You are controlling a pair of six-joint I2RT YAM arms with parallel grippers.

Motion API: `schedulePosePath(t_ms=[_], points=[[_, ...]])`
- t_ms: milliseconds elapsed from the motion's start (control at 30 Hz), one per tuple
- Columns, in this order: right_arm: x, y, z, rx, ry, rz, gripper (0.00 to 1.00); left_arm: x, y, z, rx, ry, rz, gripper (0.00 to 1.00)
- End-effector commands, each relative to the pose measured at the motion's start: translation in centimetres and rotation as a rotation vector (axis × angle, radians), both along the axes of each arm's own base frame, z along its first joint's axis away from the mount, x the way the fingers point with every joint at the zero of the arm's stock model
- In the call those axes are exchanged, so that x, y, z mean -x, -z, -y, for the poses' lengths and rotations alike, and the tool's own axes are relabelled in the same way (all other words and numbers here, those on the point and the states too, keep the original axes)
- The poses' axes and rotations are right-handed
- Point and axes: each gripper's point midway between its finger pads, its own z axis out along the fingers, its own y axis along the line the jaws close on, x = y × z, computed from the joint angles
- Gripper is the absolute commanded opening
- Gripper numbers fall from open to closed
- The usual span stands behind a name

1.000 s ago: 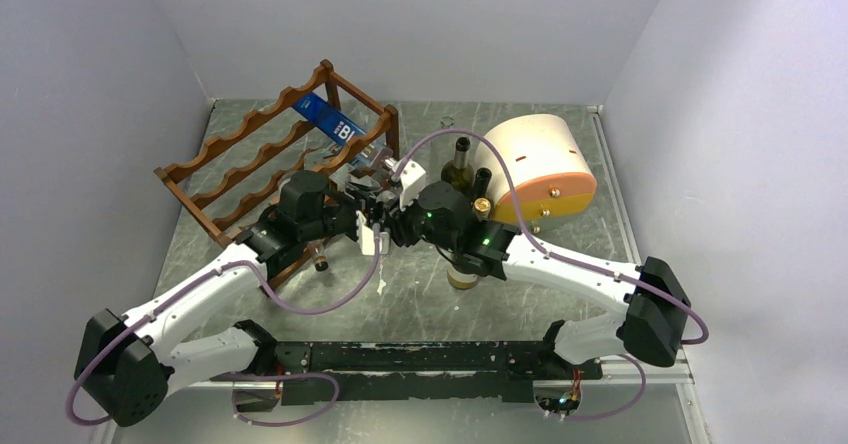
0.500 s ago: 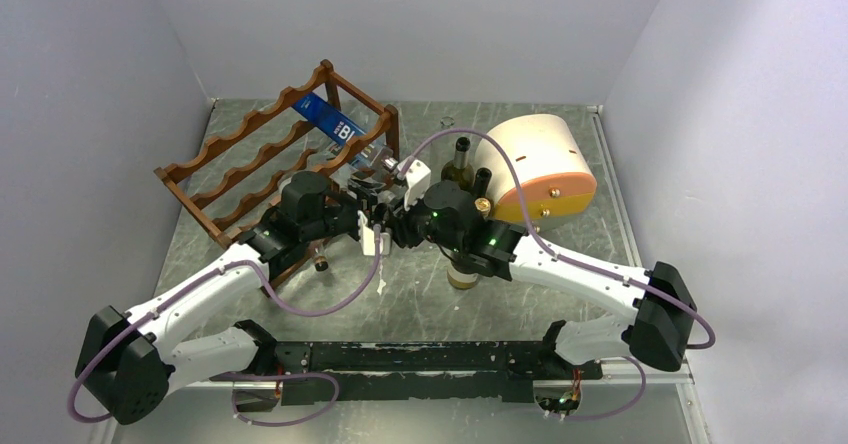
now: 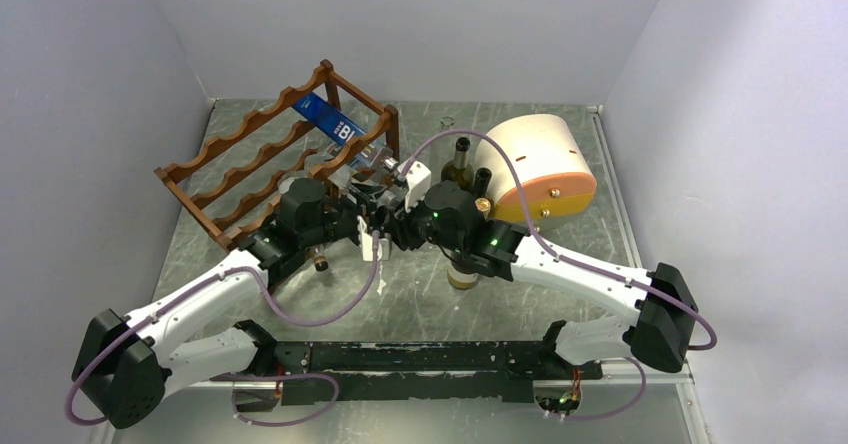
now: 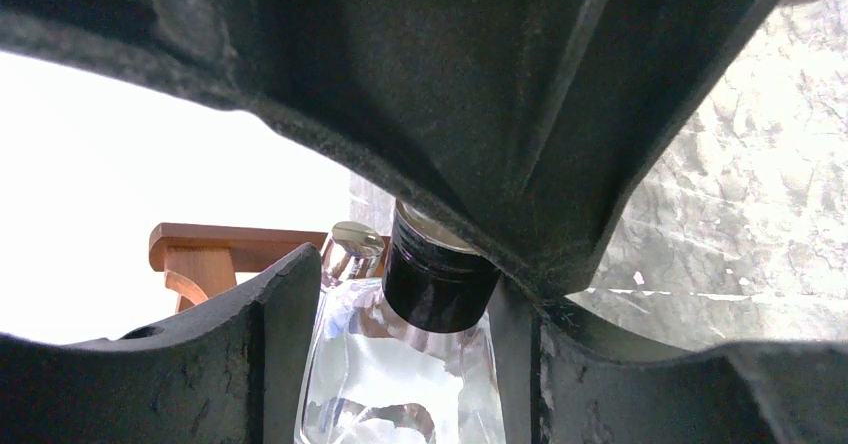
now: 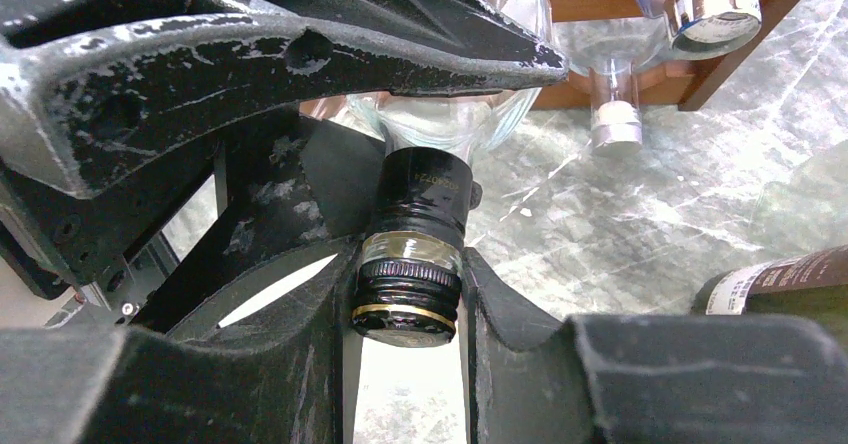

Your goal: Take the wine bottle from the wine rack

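Note:
The reddish-brown wine rack [image 3: 250,154] stands at the back left. It also shows in the left wrist view [image 4: 220,249]. Both grippers meet at its right end. My left gripper [image 4: 400,314] is shut on the shoulder of a clear glass wine bottle [image 4: 400,374] with a black cap [image 4: 440,279]. My right gripper [image 5: 410,304] is shut on the same bottle's black cap. In the top view the left gripper [image 3: 362,226] and right gripper [image 3: 387,226] hide most of the bottle.
A blue-labelled bottle [image 3: 330,119] lies on the rack's top tier. Two more clear bottles [image 5: 715,9] [image 5: 612,114] poke out of the rack. Dark bottles [image 3: 460,159] stand beside the cream-and-orange drum box [image 3: 540,164]. Another bottle [image 3: 462,276] stands under the right arm.
Both grippers stay shut on the bottle at the rack's right end. The arms have shifted only slightly.

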Motion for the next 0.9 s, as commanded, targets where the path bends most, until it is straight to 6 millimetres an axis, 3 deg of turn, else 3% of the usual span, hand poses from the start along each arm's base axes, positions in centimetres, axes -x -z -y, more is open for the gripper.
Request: schedulePosePath(t_ms=[0,200,467,867], points=[[2.8,-4.8,-2.4,-0.136,-0.157,0.008,0.06,-0.4,-0.8,-0.5,0.028,-0.040,0.045,0.09],[2.4,-5.3,-1.9,-0.118,-0.117,0.004,0.42,-0.4,-1.4,-0.8,0.060,-0.062,0.054,0.07],[2.5,-8.1,1.0,-0.108,-0.045,0.033,0.76,0.3,-2.7,-1.0,0.127,-0.066,0.053,0.07],[2.5,-14.0,9.9,-0.155,0.213,0.131,0.86,2.4,-4.3,0.0,0.183,0.024,-0.005,0.07]])
